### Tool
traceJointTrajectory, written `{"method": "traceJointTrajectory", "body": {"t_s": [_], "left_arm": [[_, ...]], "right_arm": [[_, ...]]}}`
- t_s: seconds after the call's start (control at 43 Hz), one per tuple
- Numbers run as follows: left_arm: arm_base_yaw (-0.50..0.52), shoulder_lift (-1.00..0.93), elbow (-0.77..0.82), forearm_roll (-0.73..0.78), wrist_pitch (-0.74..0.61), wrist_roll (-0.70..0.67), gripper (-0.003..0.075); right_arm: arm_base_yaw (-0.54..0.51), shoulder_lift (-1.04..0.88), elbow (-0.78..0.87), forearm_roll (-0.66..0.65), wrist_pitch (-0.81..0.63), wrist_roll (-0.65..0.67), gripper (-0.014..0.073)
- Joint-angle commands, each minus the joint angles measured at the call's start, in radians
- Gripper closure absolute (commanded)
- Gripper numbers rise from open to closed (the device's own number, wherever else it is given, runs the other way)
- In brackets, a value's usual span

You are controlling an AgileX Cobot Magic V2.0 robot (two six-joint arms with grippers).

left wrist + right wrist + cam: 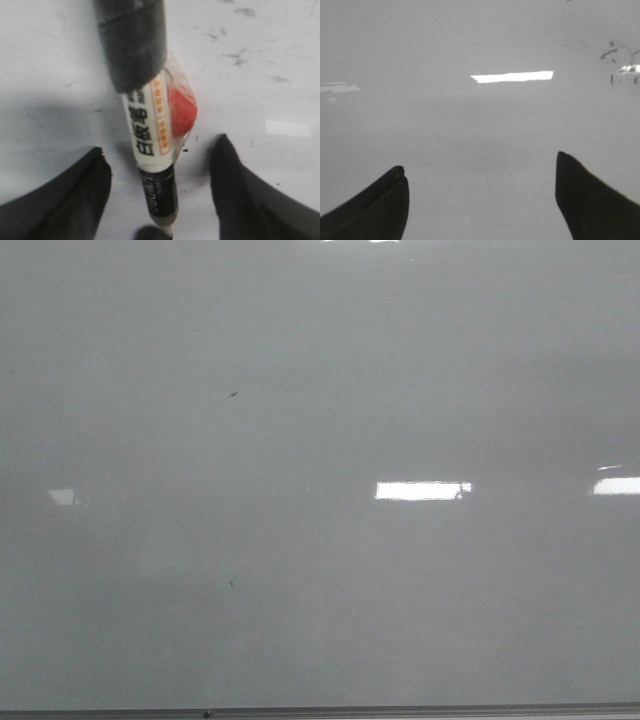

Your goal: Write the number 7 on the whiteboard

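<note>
Dark fingers (65, 200) of the left tool (160, 192) frame a marker (150, 135) in the left wrist view. That tool stands wide, its two fingers well apart on either side of the pen and not touching it. The marker has a white label with black characters and an orange strip, a black lower section, and a grey fabric-wrapped part (132, 40) covering its upper end; something red (181, 112) under clear wrapping sits against its side. Its black end points toward the whiteboard (280, 60), though whether the tip touches the surface cannot be told. Faint grey smudges (239, 54) mark the board beyond the pen.

Right tool (482, 197) is also wide, its two dark fingers (592, 200) spread apart with only bare board between them and nothing held. A bright rectangular reflection (512, 76) lies on the board beyond it, and dark scuffs (612, 50) show further off to one side.

From the front view the whiteboard (320, 620) fills everything, glossy and pale grey, with a thin grey edge (400, 710) along the near side. Two tiny dark specks (233, 394) sit left of the middle. No stroke of the number 7 shows on it, and neither tool appears in this view
</note>
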Motion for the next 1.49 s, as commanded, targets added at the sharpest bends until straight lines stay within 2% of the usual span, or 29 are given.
{"method": "traceJointTrajectory", "body": {"t_s": [0.0,0.116,0.209,0.349,0.535,0.744,0.837,0.93,1.14,1.302,1.465], "left_arm": [[-0.006,-0.022,-0.029,-0.005,-0.076,-0.002,0.051],[-0.006,-0.022,-0.029,-0.005,-0.071,-0.002,0.0668],[-0.006,-0.037,-0.029,-0.005,-0.039,-0.002,0.0741],[-0.01,-0.108,-0.033,-0.017,0.077,-0.005,0.0741],[-0.063,-0.245,-0.123,-0.017,0.394,-0.005,0.0741],[-0.205,-0.281,-0.271,-0.017,0.831,0.003,0.0741],[-0.281,-0.28,-0.316,-0.017,0.929,0.011,0.0741],[-0.357,-0.28,-0.344,-0.017,0.934,0.066,0.0741],[-0.583,-0.28,-0.361,-0.017,0.865,0.297,0.0741],[-0.776,-0.28,-0.361,-0.017,0.857,0.451,0.0741],[-0.919,-0.303,-0.361,-0.005,0.857,0.502,0.0741]], "right_arm": [[0.001,0.015,-0.034,0.006,-0.083,-0.003,-0.002],[0.001,0.015,-0.034,0.006,-0.083,-0.003,-0.002],[0.001,0.015,-0.034,0.006,-0.083,-0.003,-0.002],[0.001,0.015,-0.034,0.006,-0.085,-0.003,-0.002],[0.002,0.015,-0.034,0.006,-0.08,-0.003,-0.002],[0.004,0.021,-0.046,0.042,-0.039,-0.003,-0.002],[0.02,0.057,-0.078,0.06,0.04,-0.017,-0.002],[0.064,0.119,-0.119,0.064,0.092,-0.038,-0.002],[0.247,0.309,-0.245,0.082,0.19,-0.12,-0.002],[0.433,0.473,-0.381,0.11,0.312,-0.263,-0.002],[0.609,0.611,-0.488,0.154,0.389,-0.426,-0.002]]}}
